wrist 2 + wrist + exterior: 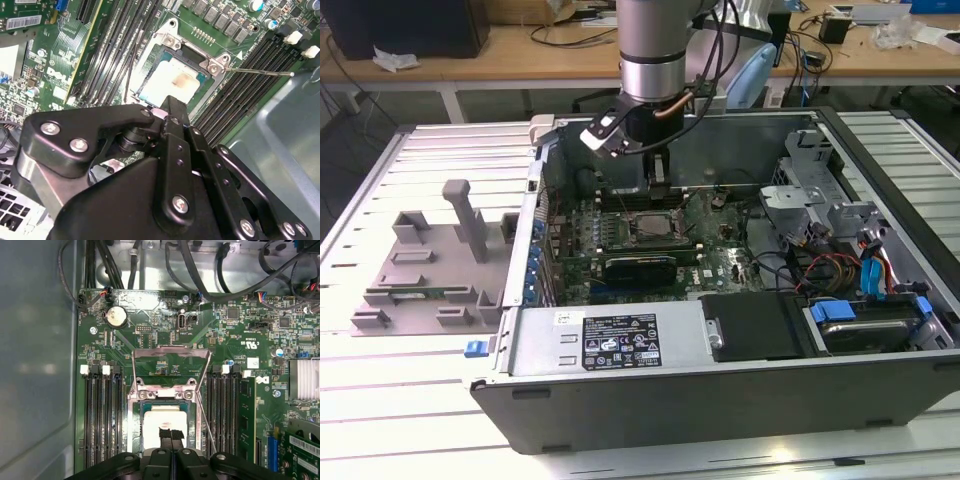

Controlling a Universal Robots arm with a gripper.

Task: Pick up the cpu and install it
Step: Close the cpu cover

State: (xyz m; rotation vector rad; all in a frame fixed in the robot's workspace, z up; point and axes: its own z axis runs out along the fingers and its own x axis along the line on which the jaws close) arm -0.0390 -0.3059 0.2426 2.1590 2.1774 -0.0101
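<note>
Grey metal computer case (670, 405) lies open, exposing the green motherboard (150, 332). The gripper (171, 434), fingers pressed together and holding nothing, hangs over the socket (136, 396), whose frame (170, 351) is swung up so the cpu (159, 419) can sit inside it.

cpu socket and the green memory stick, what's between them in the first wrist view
In the first wrist view, empty black memory slots and the socket's thin metal lever lie between the cpu socket and the memory stick.
</note>
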